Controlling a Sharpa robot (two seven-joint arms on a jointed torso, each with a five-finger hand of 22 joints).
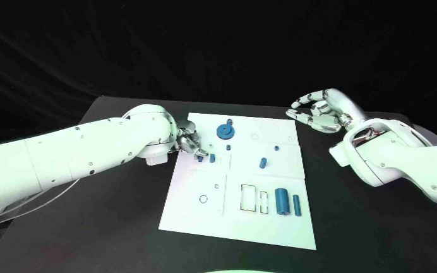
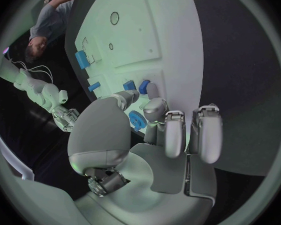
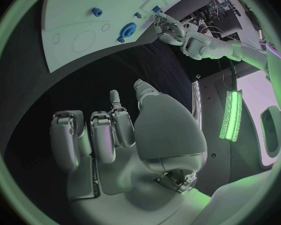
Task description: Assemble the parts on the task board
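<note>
We count 1 white task board (image 1: pixel 239 222), 9 blue parts on it — 1 of them a round gear (image 1: pixel 224 133) — and 2 hands

Both arms wear smooth white rounded shells, thick at the forearm and narrowing toward the wrist. The left hand (image 1: pixel 189 143) and right hand (image 1: pixel 321 111) are silver-grey metal with segmented fingers, dark gaps at the links and pale rounded fingertips (image 2: pixel 175 140). Each palm (image 3: pixel 167 130) is a broad, matte grey dome with exposed metal linkage at its base.
</note>
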